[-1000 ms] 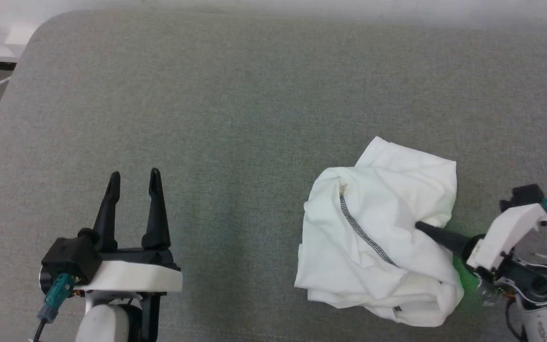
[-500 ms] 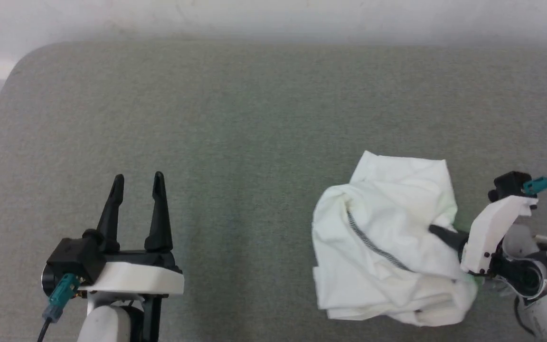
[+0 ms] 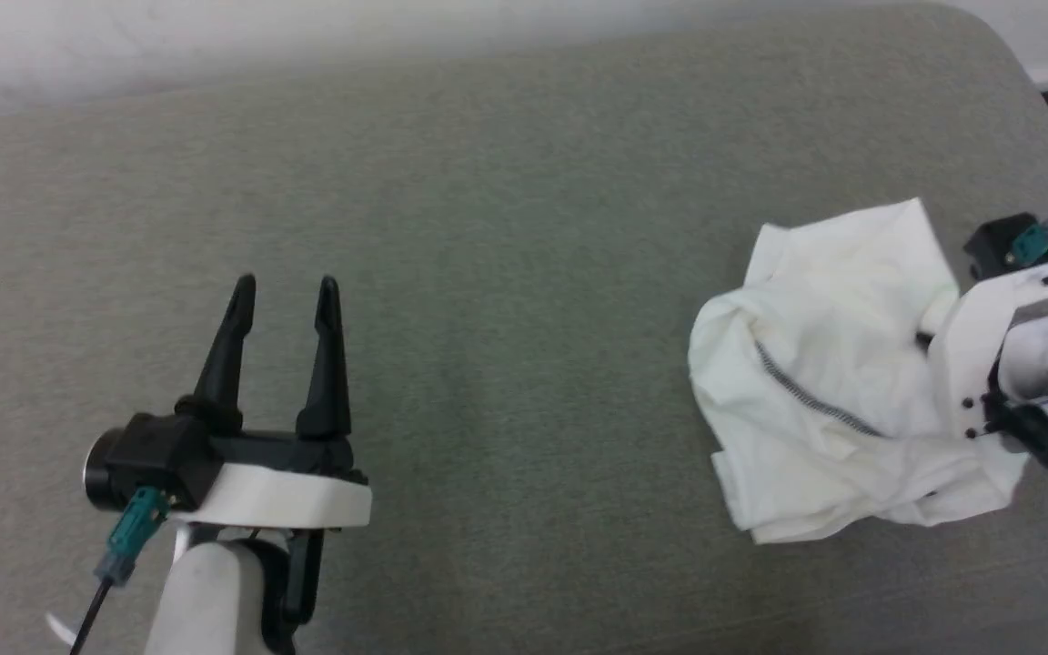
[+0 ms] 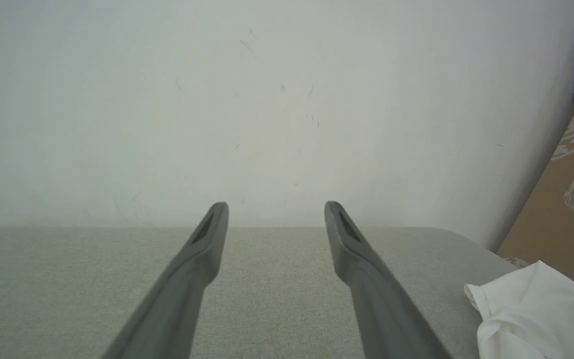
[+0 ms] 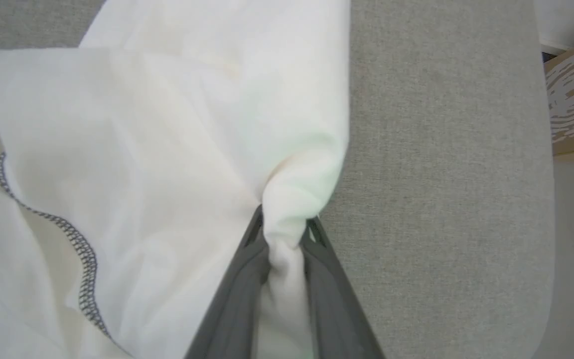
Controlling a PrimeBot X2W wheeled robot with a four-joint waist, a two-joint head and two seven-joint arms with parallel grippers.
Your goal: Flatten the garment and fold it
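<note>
Grey fabric worktop [image 3: 488,227] has the crumpled white garment [image 3: 833,364] near its right edge; your right gripper [image 5: 285,229] is pinching a fold of it, left gripper [image 3: 286,284] sits well apart, fingers spread, empty

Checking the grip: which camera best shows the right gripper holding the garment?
The right wrist view: the right gripper is shut on a bunched fold of the garment, cloth pinched between its fingers. The head view shows the garment whole, but the wrist covers the fingers. The left wrist view catches one corner.
</note>
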